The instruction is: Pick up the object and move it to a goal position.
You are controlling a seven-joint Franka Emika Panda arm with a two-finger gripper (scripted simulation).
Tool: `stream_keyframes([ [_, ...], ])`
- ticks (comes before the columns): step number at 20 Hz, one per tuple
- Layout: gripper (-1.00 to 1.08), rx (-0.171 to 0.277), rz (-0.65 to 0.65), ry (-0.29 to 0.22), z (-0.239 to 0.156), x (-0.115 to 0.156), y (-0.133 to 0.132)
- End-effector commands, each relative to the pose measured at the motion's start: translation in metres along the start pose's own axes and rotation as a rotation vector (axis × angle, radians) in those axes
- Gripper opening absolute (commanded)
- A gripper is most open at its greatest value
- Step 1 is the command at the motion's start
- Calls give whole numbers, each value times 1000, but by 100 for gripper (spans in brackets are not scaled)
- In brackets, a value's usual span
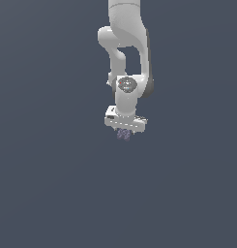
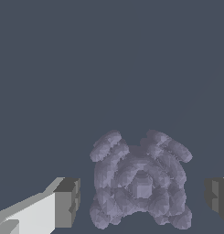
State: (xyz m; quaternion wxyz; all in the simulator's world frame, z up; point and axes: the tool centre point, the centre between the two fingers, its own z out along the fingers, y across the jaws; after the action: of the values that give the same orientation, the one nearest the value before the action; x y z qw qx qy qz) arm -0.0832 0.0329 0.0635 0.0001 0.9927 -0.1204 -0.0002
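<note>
The object [image 2: 140, 185] sits between the two fingers of the gripper [image 2: 141, 201], seen close in the wrist view: a lumpy purplish-lavender cluster, built of many small rounded knobs, with two lobes jutting out like short ears and a squarish boss near its middle. In the exterior view it shows only as a tiny speckled blot [image 1: 124, 134] just under the white gripper [image 1: 125, 130] at the end of the arm [image 1: 127, 58].

The jaws stand apart — a clear gap shows on each side between the grey pads [image 2: 67, 202] and the object, the gap wider on one side than the other, so nothing is clamped yet.

As a judgement: so small a thing is likely light, and its faceted render suggests a stiff body, not a soft one. The bumpy skin gives the flat pads only point contacts, so it may twist or squirt out if pinched on a lobe. The safest hold looks to be across the thick central mass, below the two lobes, pads square to it and centred first — the off-centre gap would otherwise nudge it sideways as the jaws shut.
</note>
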Motion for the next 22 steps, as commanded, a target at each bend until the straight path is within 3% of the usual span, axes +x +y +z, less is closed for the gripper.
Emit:
stream_keyframes([
  [1, 100, 0, 1, 0, 11, -1, 0],
  [8, 100, 0, 2, 0, 24, 0, 0],
  [9, -100, 0, 2, 0, 24, 0, 0],
  [22, -100, 1, 2, 2, 23, 2, 2],
])
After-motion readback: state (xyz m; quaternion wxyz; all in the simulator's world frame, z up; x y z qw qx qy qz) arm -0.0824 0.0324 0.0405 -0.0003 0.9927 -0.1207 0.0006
